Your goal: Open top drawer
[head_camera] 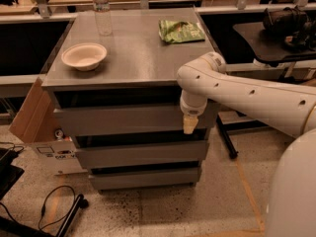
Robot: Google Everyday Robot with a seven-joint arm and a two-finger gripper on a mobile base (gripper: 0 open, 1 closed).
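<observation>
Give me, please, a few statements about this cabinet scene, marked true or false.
1. A bowl sits on the left side of the cabinet top. True.
2. The gripper is down at the bottom drawer. False: it hangs in front of the right end of the top drawer, pointing down.
3. The green bag lies inside the bowl. False: it lies flat at the back right of the cabinet top, well apart from the bowl.
4. A clear bottle stands upright at the back of the cabinet top. True.
5. A cardboard box stands on the floor to the left of the cabinet. True.
</observation>
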